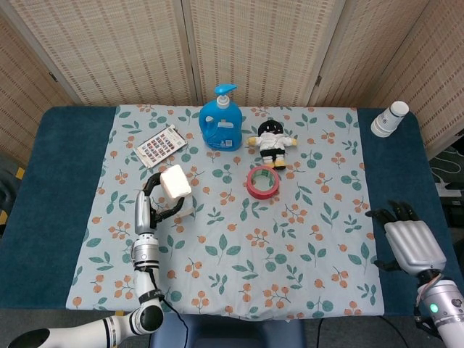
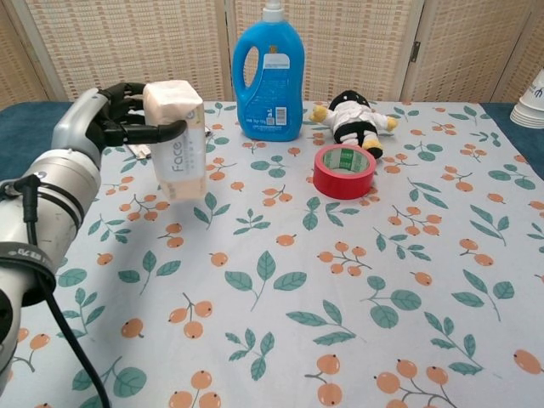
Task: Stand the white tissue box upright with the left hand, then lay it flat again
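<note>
The white tissue box [image 2: 179, 138] is held upright above the flowered cloth, left of centre, its printed side facing the chest camera. My left hand [image 2: 109, 115] grips it near the top, fingers wrapped round the upper end. From the head view the tissue box [image 1: 176, 181] shows its top face, with the left hand [image 1: 150, 203] curled round it from the left. My right hand [image 1: 408, 243] rests over the dark blue table edge at the far right, fingers apart and holding nothing.
A blue detergent bottle [image 2: 269, 74] stands at the back, a small doll [image 2: 351, 114] and a red tape roll [image 2: 343, 171] to its right. A printed card [image 1: 161, 145] lies back left. White paper cups [image 1: 389, 118] sit at the back right corner.
</note>
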Robot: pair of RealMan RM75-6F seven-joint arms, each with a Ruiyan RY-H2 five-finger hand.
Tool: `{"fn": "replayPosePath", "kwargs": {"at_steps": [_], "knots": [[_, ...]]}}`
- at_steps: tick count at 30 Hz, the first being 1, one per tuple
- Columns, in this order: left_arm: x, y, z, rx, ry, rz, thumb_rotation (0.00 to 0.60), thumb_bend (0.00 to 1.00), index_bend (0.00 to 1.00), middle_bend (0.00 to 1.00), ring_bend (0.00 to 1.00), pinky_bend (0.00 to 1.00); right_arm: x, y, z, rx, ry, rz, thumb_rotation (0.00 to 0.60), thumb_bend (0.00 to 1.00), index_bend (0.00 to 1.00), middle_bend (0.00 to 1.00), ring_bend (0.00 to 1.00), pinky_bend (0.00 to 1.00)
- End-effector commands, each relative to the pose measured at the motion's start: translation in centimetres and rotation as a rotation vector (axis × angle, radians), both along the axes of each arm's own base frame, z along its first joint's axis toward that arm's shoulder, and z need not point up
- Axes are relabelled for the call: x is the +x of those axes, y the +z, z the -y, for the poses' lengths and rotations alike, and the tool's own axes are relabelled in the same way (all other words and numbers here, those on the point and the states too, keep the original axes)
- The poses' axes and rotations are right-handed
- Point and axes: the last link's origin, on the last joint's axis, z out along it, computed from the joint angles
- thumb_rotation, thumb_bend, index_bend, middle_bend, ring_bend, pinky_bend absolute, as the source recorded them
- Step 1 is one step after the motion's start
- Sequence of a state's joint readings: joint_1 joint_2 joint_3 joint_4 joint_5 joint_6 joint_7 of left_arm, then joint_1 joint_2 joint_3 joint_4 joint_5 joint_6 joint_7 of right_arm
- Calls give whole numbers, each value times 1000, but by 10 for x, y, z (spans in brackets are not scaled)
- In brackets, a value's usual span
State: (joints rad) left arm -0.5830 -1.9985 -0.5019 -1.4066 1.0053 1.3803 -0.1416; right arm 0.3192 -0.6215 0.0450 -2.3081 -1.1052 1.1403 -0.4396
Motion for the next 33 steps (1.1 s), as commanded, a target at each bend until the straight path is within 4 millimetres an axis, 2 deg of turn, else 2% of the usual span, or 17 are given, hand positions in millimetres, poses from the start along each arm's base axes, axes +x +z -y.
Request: {"fn": "replayPosePath", "kwargs": {"at_steps": [1, 17, 33], "knots": [[-7, -5, 2, -4, 0, 12, 600, 268, 379, 492, 210, 133, -1, -2, 1, 5, -5, -1, 600, 53, 202, 180, 0, 0], [-40, -19, 4, -22, 0, 50, 600, 266, 359, 470, 174, 131, -5, -10, 5, 22, -23, -25, 600, 53, 202, 179, 0, 0], [-55, -27, 12, -49, -17, 47, 600, 263, 348, 456, 162, 143, -6, -12, 5, 28, -28, -30, 600, 54, 202, 179, 0, 0]]}}
